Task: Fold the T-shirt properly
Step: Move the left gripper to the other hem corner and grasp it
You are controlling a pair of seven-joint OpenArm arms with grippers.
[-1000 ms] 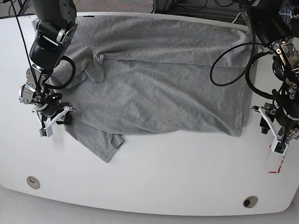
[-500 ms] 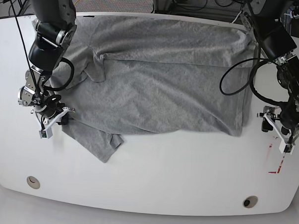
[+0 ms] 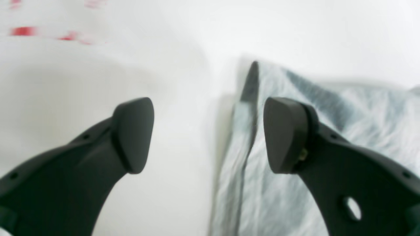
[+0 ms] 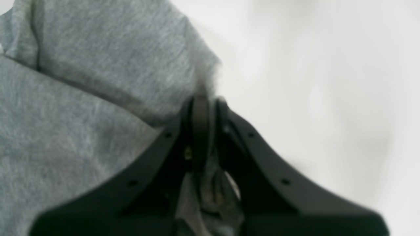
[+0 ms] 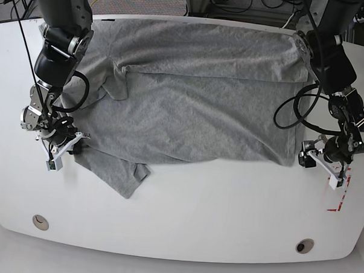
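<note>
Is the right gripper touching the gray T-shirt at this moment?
Touching. In the right wrist view the right gripper is shut on a fold of the gray T-shirt, and cloth shows pinched between its jaws.

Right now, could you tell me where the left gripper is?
In the base view the left gripper is at the table's right side, open beside the T-shirt's lower right corner, near red marks.
</note>
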